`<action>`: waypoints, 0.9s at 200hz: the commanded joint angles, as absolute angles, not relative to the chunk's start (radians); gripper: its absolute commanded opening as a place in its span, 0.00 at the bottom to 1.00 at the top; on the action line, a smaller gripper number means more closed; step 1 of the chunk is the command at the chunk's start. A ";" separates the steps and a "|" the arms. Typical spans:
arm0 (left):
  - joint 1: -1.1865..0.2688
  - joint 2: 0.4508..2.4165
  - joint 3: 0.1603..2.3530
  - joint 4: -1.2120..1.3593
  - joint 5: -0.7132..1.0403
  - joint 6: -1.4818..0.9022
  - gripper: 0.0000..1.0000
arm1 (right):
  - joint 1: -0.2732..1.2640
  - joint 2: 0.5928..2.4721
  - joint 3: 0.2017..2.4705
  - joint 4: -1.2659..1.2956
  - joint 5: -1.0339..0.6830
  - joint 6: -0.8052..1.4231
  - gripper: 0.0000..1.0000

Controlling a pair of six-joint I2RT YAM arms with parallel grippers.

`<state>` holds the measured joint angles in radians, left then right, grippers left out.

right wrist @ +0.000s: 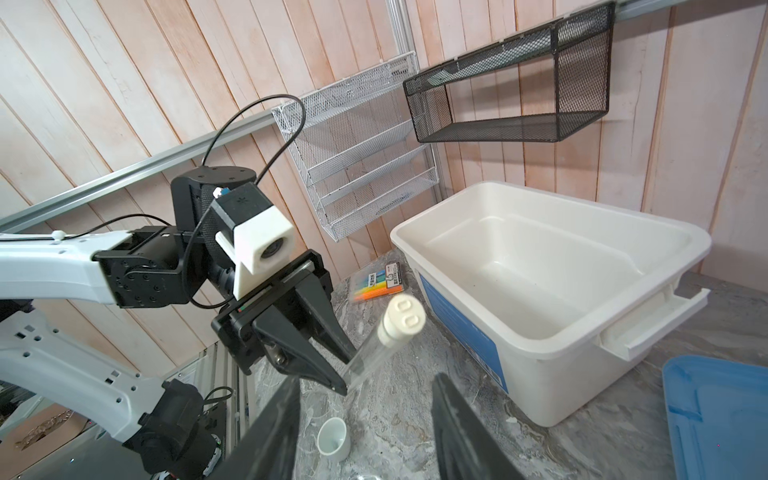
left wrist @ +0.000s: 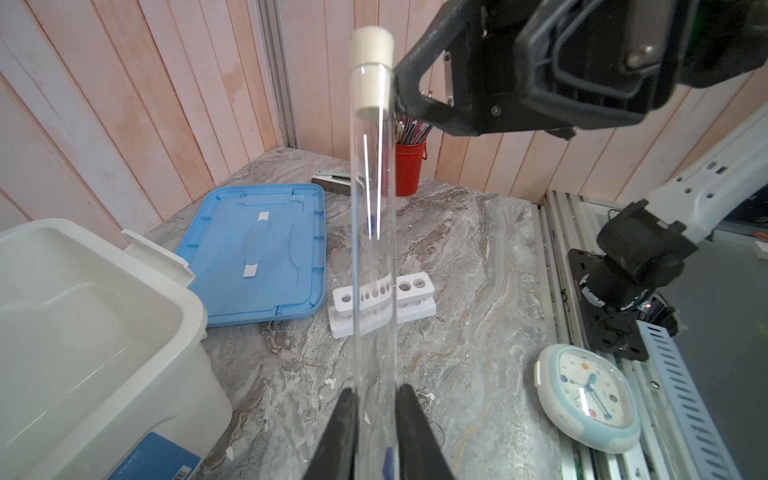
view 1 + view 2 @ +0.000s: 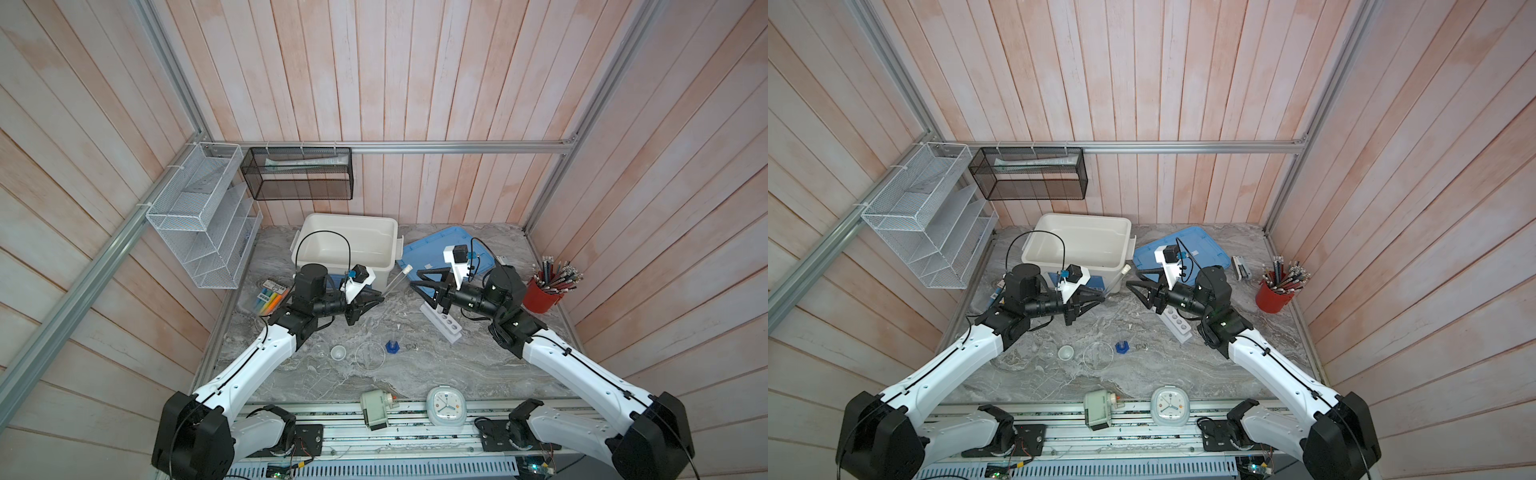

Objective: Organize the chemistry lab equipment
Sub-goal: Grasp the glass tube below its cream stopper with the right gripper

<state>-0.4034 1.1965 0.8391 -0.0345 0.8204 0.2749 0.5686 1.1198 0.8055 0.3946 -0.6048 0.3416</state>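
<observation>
Above veined marble tabletop, left gripper pinches slender clear tube.

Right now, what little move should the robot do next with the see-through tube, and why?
Probably ease the right gripper forward so its open jaws straddle the white-capped tube near the cap. The left gripper pinches the tube's other end and holds it out toward them, and the white rack lies by the right arm.
</observation>
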 commanded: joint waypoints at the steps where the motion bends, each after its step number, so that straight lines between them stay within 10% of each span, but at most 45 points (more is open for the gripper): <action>1: -0.395 1.176 0.828 0.003 0.893 0.243 0.19 | 0.573 1.138 0.830 0.428 -0.631 0.357 0.52; 180: -0.396 1.175 0.827 0.021 0.969 0.215 0.19 | 0.639 1.237 0.874 0.547 -0.637 0.394 0.32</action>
